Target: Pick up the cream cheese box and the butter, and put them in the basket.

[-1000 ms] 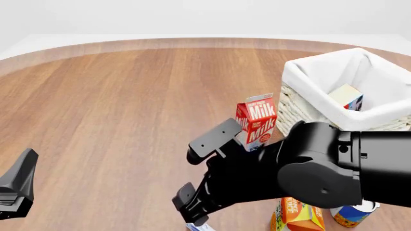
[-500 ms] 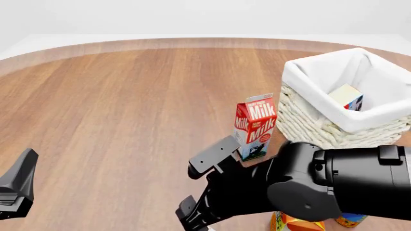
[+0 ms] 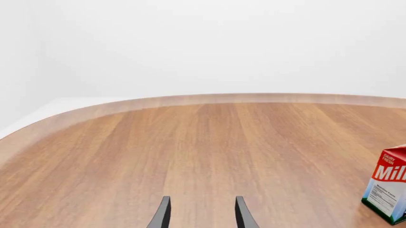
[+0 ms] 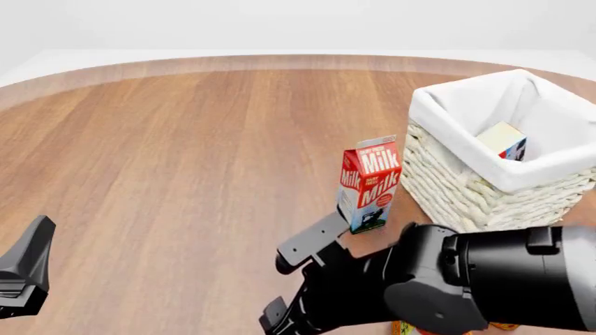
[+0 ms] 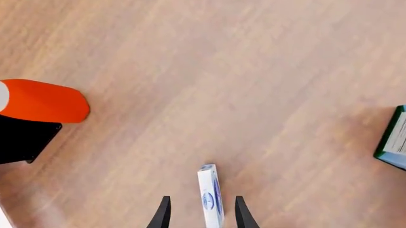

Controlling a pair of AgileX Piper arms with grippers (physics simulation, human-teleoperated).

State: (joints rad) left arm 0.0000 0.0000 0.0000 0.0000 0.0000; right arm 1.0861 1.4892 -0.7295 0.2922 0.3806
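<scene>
The right gripper, two thin black fingers, stands parted over the brown wooden table. The small flat white cream cheese box with blue markings sits on edge between those fingers, not clamped. The blue, white and red butter box with a pale end face lies inside the large off-white woven wicker basket with a white cloth liner. A red-and-white milk carton stands beside the basket. The left gripper hangs with fingers apart, holding nothing.
</scene>
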